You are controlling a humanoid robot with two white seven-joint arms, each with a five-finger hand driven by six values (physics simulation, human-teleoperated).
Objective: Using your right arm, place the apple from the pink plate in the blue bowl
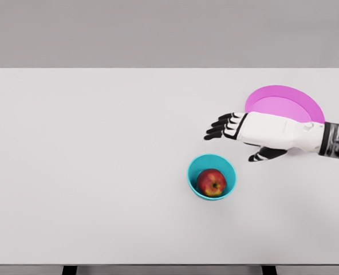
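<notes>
A red apple (211, 183) lies inside the blue bowl (195, 170) near the middle of the white table. The pink plate (284, 101) sits at the right, bare, partly covered by my right forearm. My right hand (236, 138) hovers between plate and bowl, up and to the right of the bowl, its dark fingers (218, 128) stretched out to the left and its thumb pointing down, holding nothing. The left arm does not show.
The white table (89, 172) spans nearly the whole view, with its front edge at the bottom and its far edge against a grey wall.
</notes>
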